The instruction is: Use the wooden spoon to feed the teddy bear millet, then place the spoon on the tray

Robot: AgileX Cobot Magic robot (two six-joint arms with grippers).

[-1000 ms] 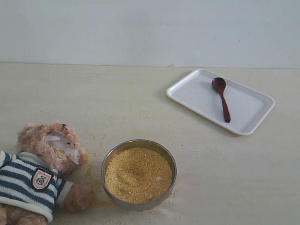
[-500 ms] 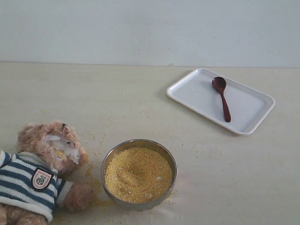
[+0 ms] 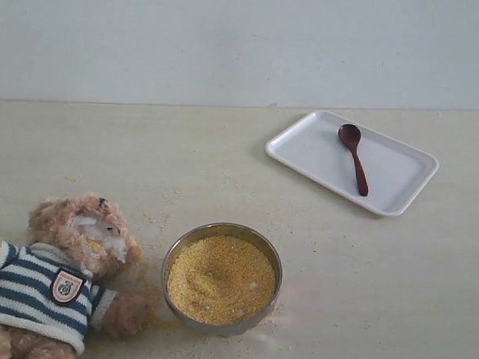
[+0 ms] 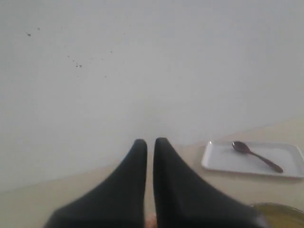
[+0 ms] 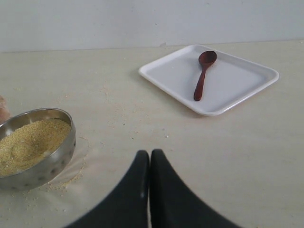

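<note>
The left gripper (image 4: 149, 141) has its two dark fingers pressed together with nothing between them, and it points out over the table towards the wall. The right gripper (image 5: 149, 153) is clenched the same way, empty and hanging above bare table. Neither arm shows in the exterior view, so both are well back from the work.

Ahead of the right gripper, and well apart from it, the spoon (image 5: 201, 78) lies flat inside the tray (image 5: 166, 76). Its round end points towards the wall and its handle towards the front. Nearer the middle of the table stands the bowl (image 3: 221, 226), filled with millet (image 3: 222, 278). Just beside it the bear (image 3: 56, 283) lies on its back with its face up. A yellow patch that looks like millet sits on its muzzle, and loose grains (image 3: 150, 320) are scattered on the table (image 3: 185, 161) around the bowl.

Going by this layout, either the job is finished or it has not begun, and the pictures do not settle which. The grains on the muzzle lean towards finished.

If feeding is yet to come, the next move falls to the right gripper, which is closer to the tray. It would need to open its fingers, come down over the thin handle and pinch it. The low rim leaves little room at the side.
</note>
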